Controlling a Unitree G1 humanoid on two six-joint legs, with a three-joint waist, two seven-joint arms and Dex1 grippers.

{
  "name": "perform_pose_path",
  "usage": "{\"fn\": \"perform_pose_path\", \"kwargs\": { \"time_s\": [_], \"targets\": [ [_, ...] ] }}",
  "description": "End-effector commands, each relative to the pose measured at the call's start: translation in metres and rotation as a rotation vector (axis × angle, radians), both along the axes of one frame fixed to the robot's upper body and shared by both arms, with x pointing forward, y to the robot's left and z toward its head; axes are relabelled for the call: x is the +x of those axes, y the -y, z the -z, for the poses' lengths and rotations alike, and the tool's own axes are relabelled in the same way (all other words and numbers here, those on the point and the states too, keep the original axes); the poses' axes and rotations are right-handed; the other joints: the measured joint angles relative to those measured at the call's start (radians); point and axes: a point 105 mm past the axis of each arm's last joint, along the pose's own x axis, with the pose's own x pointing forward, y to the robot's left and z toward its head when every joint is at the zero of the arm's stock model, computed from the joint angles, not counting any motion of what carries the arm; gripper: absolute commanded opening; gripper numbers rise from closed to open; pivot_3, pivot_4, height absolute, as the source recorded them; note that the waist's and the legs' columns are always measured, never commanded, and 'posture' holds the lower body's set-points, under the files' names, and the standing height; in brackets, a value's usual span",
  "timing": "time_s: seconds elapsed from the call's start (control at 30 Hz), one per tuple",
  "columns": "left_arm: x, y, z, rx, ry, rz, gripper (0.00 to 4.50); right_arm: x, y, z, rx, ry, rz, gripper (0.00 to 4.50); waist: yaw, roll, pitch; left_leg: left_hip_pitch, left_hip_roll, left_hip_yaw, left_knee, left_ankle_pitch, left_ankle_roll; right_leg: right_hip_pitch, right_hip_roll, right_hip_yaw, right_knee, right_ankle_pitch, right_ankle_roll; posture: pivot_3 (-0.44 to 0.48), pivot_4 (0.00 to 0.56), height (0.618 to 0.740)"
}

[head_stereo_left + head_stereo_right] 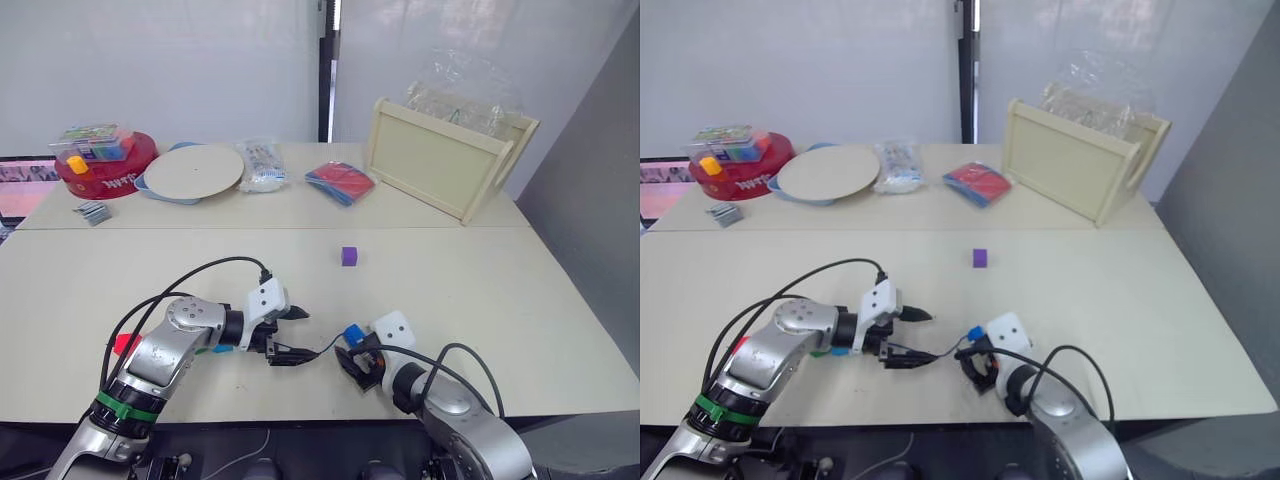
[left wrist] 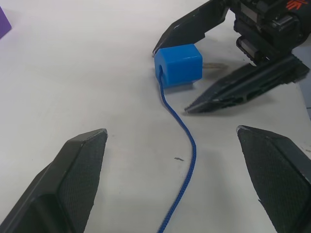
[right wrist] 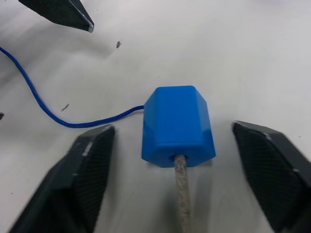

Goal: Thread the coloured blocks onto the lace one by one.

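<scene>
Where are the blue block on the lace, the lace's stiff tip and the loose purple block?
blue block point(image 3: 177, 127), right wrist view, its top face.
stiff tip point(image 3: 181, 194), right wrist view, the pale shaft sticking out of the block.
purple block point(image 1: 348, 256), left eye view, its middle.

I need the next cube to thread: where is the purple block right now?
The purple block sits alone mid-table in the head views, beyond both grippers and toward the wooden tray.

Bright, even indoor light, soft shadows.
The pale table point(image 1: 500, 290) is lit evenly with no hard glare; the blue block point(image 3: 178, 127) throws only a faint shadow, and the pale lace tip point(image 3: 181, 194) blurs near the lens.
</scene>
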Motion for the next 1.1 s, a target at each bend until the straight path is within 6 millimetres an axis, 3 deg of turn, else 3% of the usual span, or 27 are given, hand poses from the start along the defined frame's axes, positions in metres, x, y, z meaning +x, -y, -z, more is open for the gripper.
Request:
{"fn": "perform_pose_path", "kwargs": {
  "time_s": [0.03, 0.13, 0.2, 0.33, 0.43, 0.53, 0.73, 0.93, 1.0, 1.1],
  "targets": [
    [0.000, 0.004, -0.011, -0.029, 0.035, 0.011, 4.50, -0.002, -0.003, -0.003, 0.006, 0.014, -0.030, 2.61, -0.001, 0.000, 0.000, 0.000, 0.000, 0.000, 0.000, 0.000, 0.000, 0.000, 0.000, 0.000, 0.000, 0.000, 0.000, 0.000, 0.150, 0.740],
    [-0.001, 0.004, -0.012, -0.030, 0.037, 0.011, 4.50, -0.002, -0.004, -0.003, 0.006, 0.015, -0.058, 1.59, -0.001, 0.000, 0.000, 0.000, 0.000, 0.000, 0.000, 0.000, 0.000, 0.000, 0.000, 0.000, 0.000, 0.000, 0.000, 0.000, 0.150, 0.740],
    [-0.001, 0.005, -0.014, -0.033, 0.041, 0.016, 4.50, -0.002, -0.005, -0.005, 0.002, 0.028, -0.108, 1.26, -0.001, 0.000, 0.000, 0.000, 0.000, 0.000, 0.000, 0.000, 0.000, 0.000, 0.000, 0.000, 0.000, 0.000, 0.000, 0.000, 0.150, 0.740],
    [-0.005, 0.004, -0.020, -0.036, 0.039, 0.044, 4.50, -0.007, -0.016, -0.011, -0.004, 0.065, -0.330, 1.26, -0.002, 0.000, 0.000, 0.000, 0.000, 0.000, 0.000, 0.000, 0.000, 0.000, 0.000, 0.000, 0.000, 0.000, 0.000, 0.000, 0.150, 0.740],
    [-0.014, 0.000, -0.024, -0.019, 0.035, 0.101, 4.50, -0.014, -0.021, -0.010, -0.060, 0.053, -0.604, 1.26, -0.006, 0.000, 0.000, 0.000, 0.000, 0.000, 0.000, 0.000, 0.000, 0.000, 0.001, 0.000, 0.000, 0.000, 0.000, 0.000, 0.150, 0.740],
    [-0.026, -0.006, -0.027, 0.018, 0.020, 0.166, 4.50, 0.002, -0.018, -0.013, -0.150, 0.060, -0.797, 1.26, -0.010, 0.000, 0.000, 0.001, 0.000, 0.000, 0.000, 0.000, 0.000, 0.000, 0.001, 0.000, 0.000, 0.000, 0.000, 0.000, 0.150, 0.740],
    [-0.036, -0.010, -0.015, 0.071, 0.014, 0.191, 4.50, 0.017, -0.015, 0.000, -0.275, 0.013, -0.953, 1.26, 0.000, 0.000, 0.000, 0.000, 0.001, 0.000, 0.000, 0.000, 0.000, 0.000, 0.001, 0.000, -0.001, 0.000, 0.000, 0.000, 0.150, 0.740],
    [-0.028, -0.003, -0.005, 0.080, 0.044, 0.156, 4.50, 0.023, -0.009, 0.013, -0.284, -0.068, -0.952, 1.26, 0.004, 0.000, 0.000, 0.000, 0.000, 0.000, 0.001, 0.000, 0.000, 0.001, 0.000, -0.001, -0.001, 0.000, 0.000, 0.000, 0.150, 0.740],
    [-0.027, -0.001, -0.004, 0.076, 0.047, 0.154, 4.50, 0.025, -0.009, 0.007, -0.244, -0.055, -0.919, 2.34, 0.003, 0.000, 0.000, 0.001, 0.000, 0.000, 0.001, 0.000, 0.000, 0.001, 0.000, 0.000, -0.001, 0.000, 0.000, 0.000, 0.150, 0.740],
    [-0.026, 0.002, -0.003, 0.070, 0.052, 0.156, 4.50, 0.026, -0.005, -0.005, -0.206, -0.035, -0.885, 3.34, 0.003, 0.000, 0.000, 0.000, 0.000, 0.000, 0.001, 0.000, 0.000, 0.001, 0.000, 0.000, 0.000, 0.000, 0.000, 0.000, 0.150, 0.740]
  ]
}}
